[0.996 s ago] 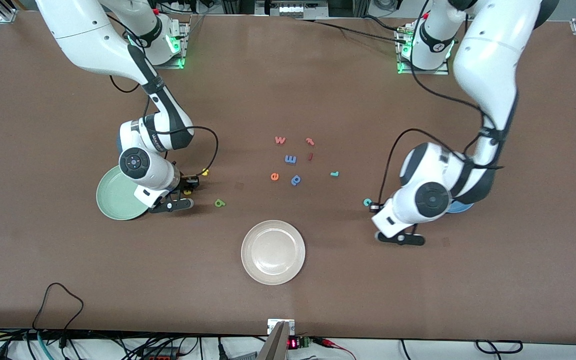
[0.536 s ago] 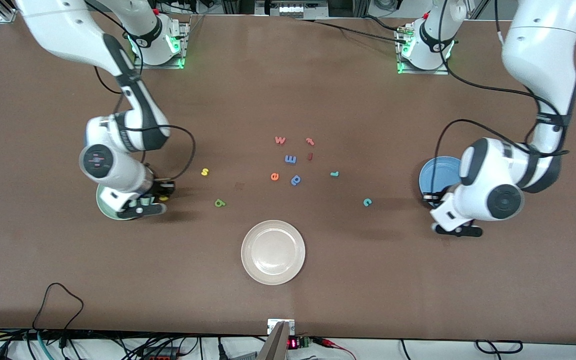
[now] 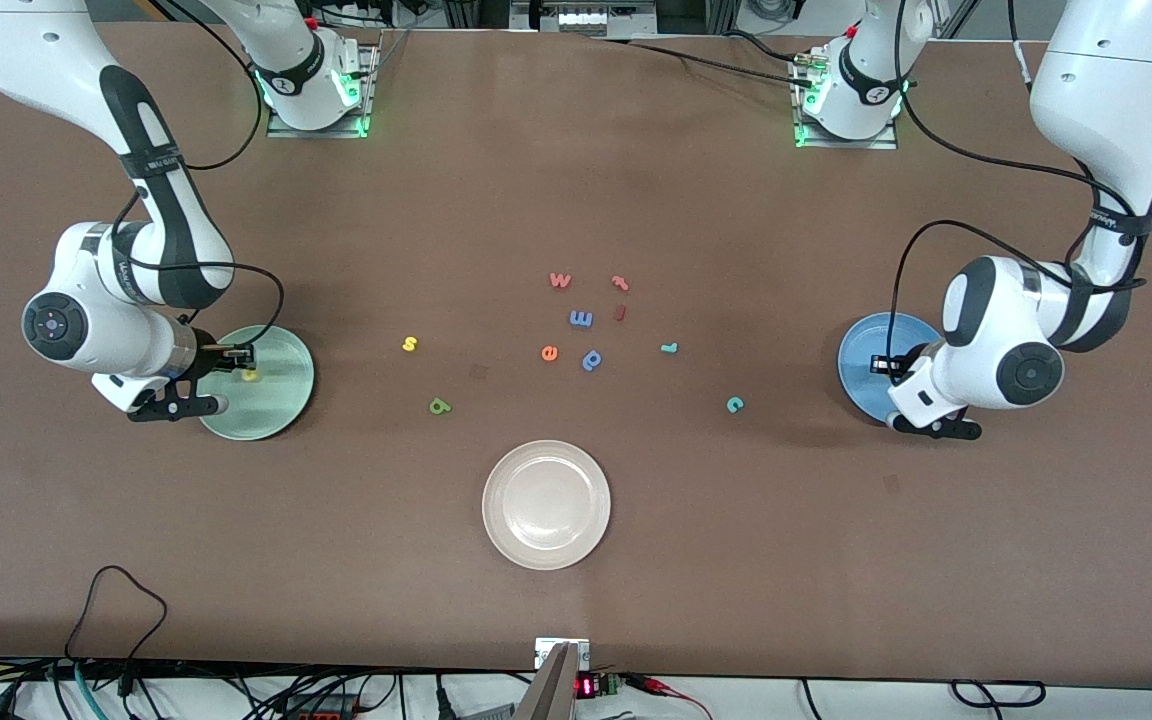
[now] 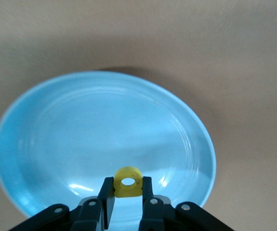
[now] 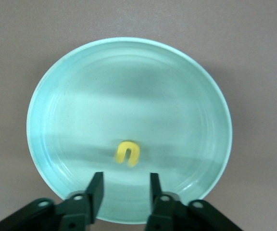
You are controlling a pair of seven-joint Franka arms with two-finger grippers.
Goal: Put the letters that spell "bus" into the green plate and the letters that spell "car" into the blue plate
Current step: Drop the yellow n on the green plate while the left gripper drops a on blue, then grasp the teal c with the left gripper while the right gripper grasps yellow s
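Yellow foam letter u [image 5: 127, 153] lies in our round mint-green plate [image 5: 71, 96], right gripper [image 5: 124, 190] parted above it — our left gripper [image 4: 127, 196] pinches a yellow foam letter a [image 4: 128, 182] over the round sky-blue plate [image 4: 56, 130].

The brown counter [image 3: 576, 170] looks matt and smooth. The round sky-blue plate [image 4: 42, 144] and round mint-green plate [image 5: 81, 86] are glossy, showing highlights. The small yellow u letter [image 5: 127, 152] looks matt, foam-like.
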